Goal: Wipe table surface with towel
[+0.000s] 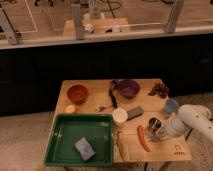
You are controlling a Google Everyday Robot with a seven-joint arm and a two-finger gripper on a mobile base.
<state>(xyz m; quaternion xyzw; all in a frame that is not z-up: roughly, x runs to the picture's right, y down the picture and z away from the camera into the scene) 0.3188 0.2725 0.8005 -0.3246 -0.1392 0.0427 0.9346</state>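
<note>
The gripper (pixel 159 131) sits low over the desk's (pixel 165 149) right-front part, at the end of the white arm (pixel 192 120) that comes in from the right edge; it's right by a small metal cup (pixel 154 124), touching or nearly so, can't say which. The towel is most likely the blue-grey folded cloth (pixel 84 148) lying in the green tray (pixel 59 140) at front left, so it's well apart from the gripper, off to the left in the camera view and a bit nearer the front edge, w/ the red chili (pixel 143 138) and a pale strip-like item (pixel 121 148) at the tray's edge in between. Cloth lies flat, long axis running diagonally, upper-left to lower-right, near the tray's lower right corner. Only one arm, so no choice of which reaches. The next move goes back right over the desk's right-front part, away from the tray. Containers: tray holds only the cloth; orange bowl (pixel 77 93) and purple bowl (pixel 128 88) at the back look empty, though insides aren't clear; white cup (pixel 119 116) mid-desk, blue cup (pixel 171 105) on the right, contents can't be told. A dark block (pixel 134 112) lies just beside the white cup, a dark cluster (pixel 159 90), maybe grapes, at back right.
</note>
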